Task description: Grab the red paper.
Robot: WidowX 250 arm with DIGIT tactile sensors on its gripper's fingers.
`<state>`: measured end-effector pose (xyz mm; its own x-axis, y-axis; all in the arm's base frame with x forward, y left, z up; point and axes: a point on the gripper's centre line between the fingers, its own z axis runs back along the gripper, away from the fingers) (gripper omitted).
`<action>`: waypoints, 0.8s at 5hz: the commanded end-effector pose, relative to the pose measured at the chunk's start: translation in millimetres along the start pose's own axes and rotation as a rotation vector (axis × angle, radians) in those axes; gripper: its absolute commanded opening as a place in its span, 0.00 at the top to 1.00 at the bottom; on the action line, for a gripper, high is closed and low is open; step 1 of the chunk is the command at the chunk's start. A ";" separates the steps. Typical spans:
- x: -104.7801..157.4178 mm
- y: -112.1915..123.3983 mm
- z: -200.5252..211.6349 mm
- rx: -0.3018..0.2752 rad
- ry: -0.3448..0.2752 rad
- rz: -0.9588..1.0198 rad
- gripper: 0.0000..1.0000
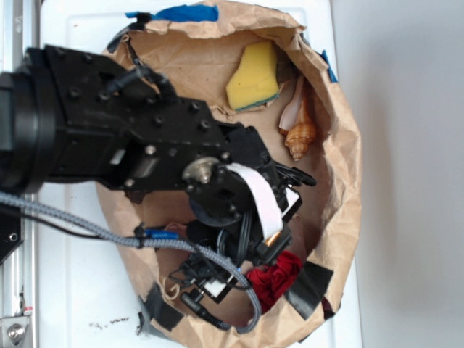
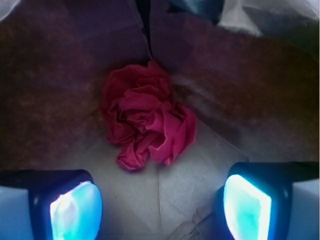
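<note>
The red paper (image 2: 147,117) is a crumpled bright red wad lying on the brown paper floor of a paper-lined bin (image 1: 341,167). In the exterior view the red paper (image 1: 279,279) shows at the bin's lower right, partly hidden under the black arm. My gripper (image 2: 161,205) is open and empty. Its two glowing fingertips (image 2: 75,212) stand wide apart at the bottom of the wrist view, with the wad just beyond the gap between them and touching neither. In the exterior view the gripper (image 1: 243,272) hangs low in the bin beside the wad.
A yellow sponge (image 1: 254,76) and a brown-and-white seashell (image 1: 299,123) lie in the bin's upper part. Black tape (image 1: 308,288) patches the paper wall near the wad. Blue tape (image 1: 185,13) sits on the top rim. Cables (image 1: 145,243) trail from the arm.
</note>
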<state>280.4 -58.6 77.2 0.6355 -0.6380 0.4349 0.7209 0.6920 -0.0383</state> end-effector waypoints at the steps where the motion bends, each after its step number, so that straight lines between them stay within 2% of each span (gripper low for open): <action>1: 6.7 -2.0 13.6 0.035 -0.039 -0.031 0.00; 2: 11.6 -6.1 2.7 0.054 -0.054 -0.034 0.00; 3: 14.2 -10.8 -9.1 0.070 -0.039 -0.075 0.00; 4: 14.7 -14.0 -19.1 0.029 -0.017 -0.105 0.00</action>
<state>282.1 -73.8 52.2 0.6061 -0.6797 0.4130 0.7496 0.6618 -0.0110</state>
